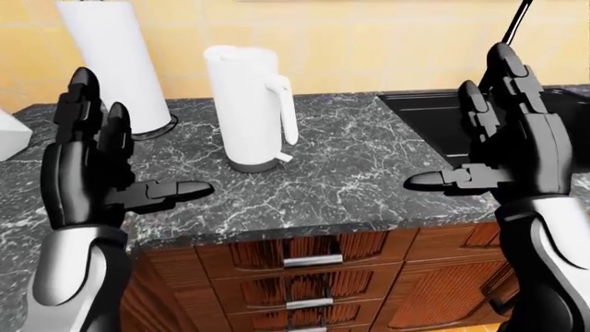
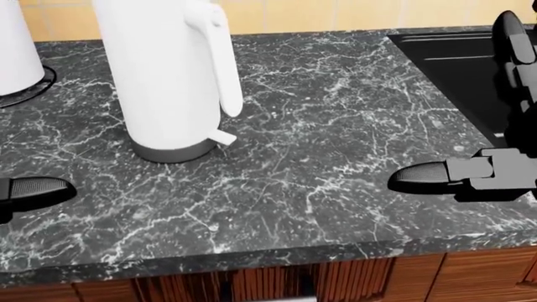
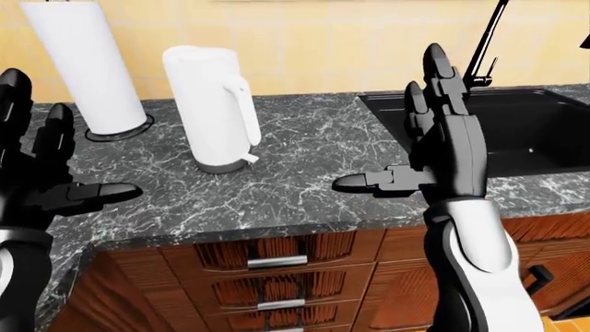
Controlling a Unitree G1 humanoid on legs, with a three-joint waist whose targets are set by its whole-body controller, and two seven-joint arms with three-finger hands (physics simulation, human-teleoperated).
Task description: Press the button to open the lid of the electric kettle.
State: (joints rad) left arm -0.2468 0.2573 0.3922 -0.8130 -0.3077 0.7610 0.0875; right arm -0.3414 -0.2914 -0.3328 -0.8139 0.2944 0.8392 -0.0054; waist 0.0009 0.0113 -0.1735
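Both hands are up and spread wide, nothing in either grip. The left hand (image 1: 97, 162) hangs near the counter's near left edge, fingers pointing up, thumb jutting right toward the middle. The right hand (image 3: 443, 149) mirrors it on the right, thumb pointing left, fingers released. Between them, farther in on the dark marble counter (image 1: 351, 180), stands the white electric kettle (image 1: 247, 104), upright, handle (image 1: 284, 111) turned to the right, lid down. Its button I cannot make out. Far left of the kettle, a tall white paper towel roll (image 1: 115, 59) on its round base. Right of it lies the black sink (image 3: 526, 135) with its faucet (image 3: 487, 38). Wooden drawers (image 1: 309, 277) run below.
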